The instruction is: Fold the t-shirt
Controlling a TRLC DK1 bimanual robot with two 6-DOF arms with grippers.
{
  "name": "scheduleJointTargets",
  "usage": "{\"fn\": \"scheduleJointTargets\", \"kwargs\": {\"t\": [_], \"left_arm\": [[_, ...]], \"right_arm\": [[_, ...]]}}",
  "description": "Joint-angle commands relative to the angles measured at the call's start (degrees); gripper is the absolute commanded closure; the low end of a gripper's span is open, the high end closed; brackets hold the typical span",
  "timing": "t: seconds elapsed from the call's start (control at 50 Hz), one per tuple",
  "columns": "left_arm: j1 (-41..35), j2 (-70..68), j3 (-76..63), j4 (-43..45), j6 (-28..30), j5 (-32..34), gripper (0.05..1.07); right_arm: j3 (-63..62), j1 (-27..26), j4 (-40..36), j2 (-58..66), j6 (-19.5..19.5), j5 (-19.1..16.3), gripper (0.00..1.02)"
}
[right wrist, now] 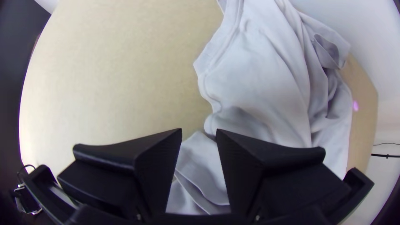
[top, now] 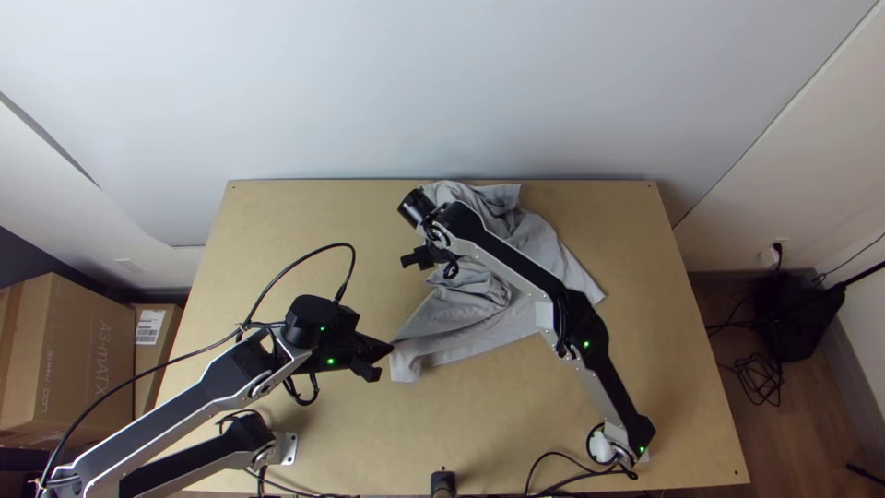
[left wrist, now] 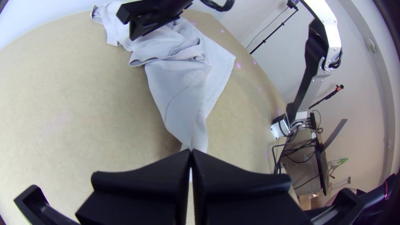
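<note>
From my station I see the pale grey t-shirt (top: 461,334) lying crumpled on the wooden table (top: 664,397), neither flat nor neatly folded. It runs from the far edge toward me, its folds bunched through the middle, a smoother part spreading right and a narrower end pointing near-left.

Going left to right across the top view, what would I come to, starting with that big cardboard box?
Big cardboard box → smaller box with a white label → left gripper, at the t-shirt's edge → grey t-shirt → right arm's base → tangled black cables on the floor.
</note>
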Motion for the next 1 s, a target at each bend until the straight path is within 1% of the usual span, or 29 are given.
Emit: {"fn": "scheduleJointTargets", "kwargs": {"t": [0.0, 0.06, 0.18, 0.34, 0.4, 0.72, 0.88, 0.94, 0.96, 0.98], "left_arm": [[0.1, -1.3, 0.3, -0.5, -0.7, 0.3, 1.05], [0.2, -1.5, 0.3, -0.9, -0.6, 0.3, 1.05], [0.3, -1.7, 0.1, -1.2, -0.5, 0.2, 1.05], [0.3, -1.7, 0.3, -1.2, -0.5, 0.2, 1.05], [0.3, -1.7, 0.3, -1.2, -0.5, 0.2, 1.05], [0.3, -1.7, 0.5, -1.2, -0.5, 0.2, 1.05], [0.3, -1.7, 0.9, -1.3, -0.5, 0.2, 1.05], [0.4, -1.8, 0.7, -1.7, -0.5, 0.2, 1.05], [0.4, -2.0, 0.6, -1.8, -0.5, 0.2, 1.05], [0.5, -2.2, 0.6, -1.9, -0.5, 0.2, 1.05]], "right_arm": [[1.0, -0.1, 2.1, 3.8, -1.0, 0.7, 0.60], [1.0, -0.2, 2.7, 4.9, -1.0, 0.9, 0.60], [1.0, -0.5, 2.7, 7.0, -1.5, 3.0, 0.60], [0.7, -1.0, 2.7, 7.9, -2.2, 3.5, 0.60], [0.7, -0.9, 2.5, 8.2, -2.5, 5.2, 0.60], [0.2, -0.7, 2.4, 7.2, -2.8, 7.2, 0.60], [-0.6, -0.6, 1.8, 8.1, -2.8, 8.8, 0.60], [-1.3, -0.5, 1.8, 8.2, -2.8, 9.6, 0.60], [-1.5, -0.5, 1.8, 8.2, -2.8, 9.9, 0.62], [-1.6, -0.5, 1.8, 8.2, -2.8, 10.2, 0.67]]}}
